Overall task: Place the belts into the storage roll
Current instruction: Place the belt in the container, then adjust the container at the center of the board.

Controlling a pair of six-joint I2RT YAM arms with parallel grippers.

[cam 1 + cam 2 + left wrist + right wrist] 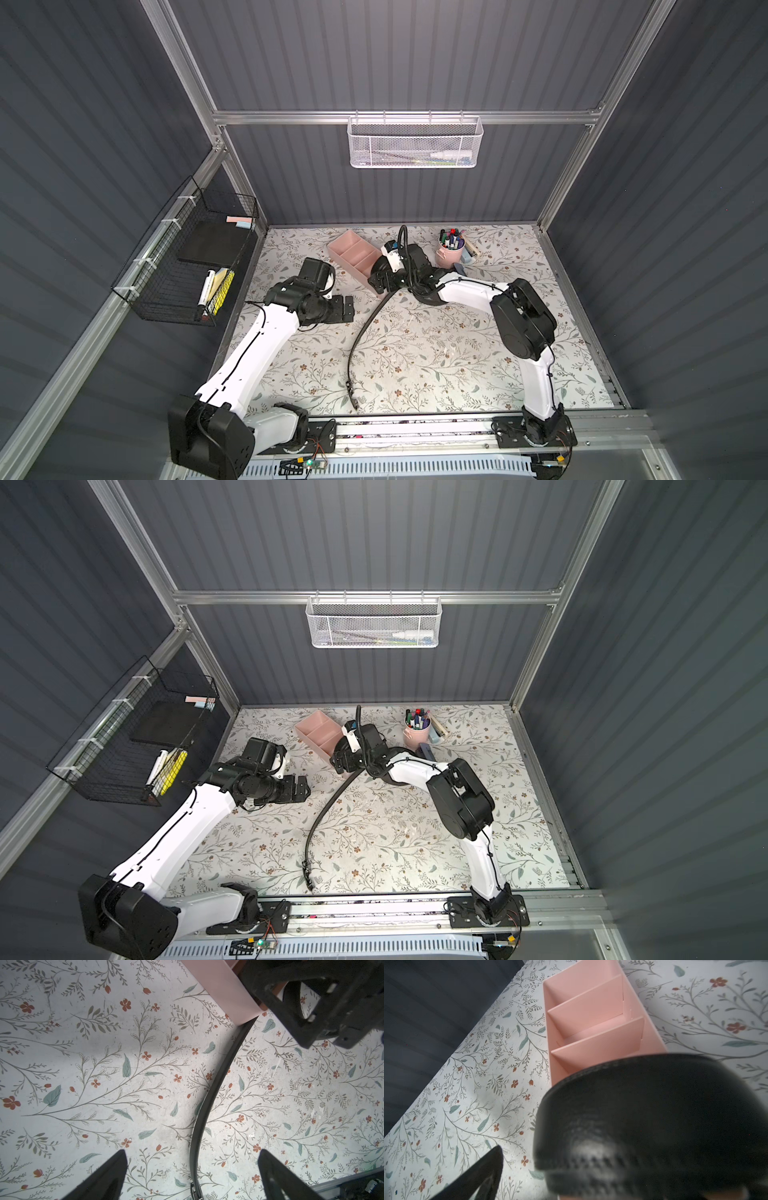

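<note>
The storage roll (347,245) (316,725), a pale pink divided tray, lies slantwise at the back of the table. My right gripper (380,282) (576,1157) hangs over its near end, open. One finger (483,1174) stands apart from a coiled black belt (643,1126), which is blurred, covers the tray's (591,1007) nearest end and hides the other finger. A second belt (359,336) (316,820) lies unrolled, curving from the tray's near corner to its buckle (354,397). My left gripper (343,309) (192,1151) hovers open above this belt (209,1093), beside the tray (224,987).
A pink cup of markers (451,249) stands right of the tray, with small items (469,251) beside it. A black wire basket (187,266) hangs on the left wall and a white mesh basket (415,143) on the back wall.
</note>
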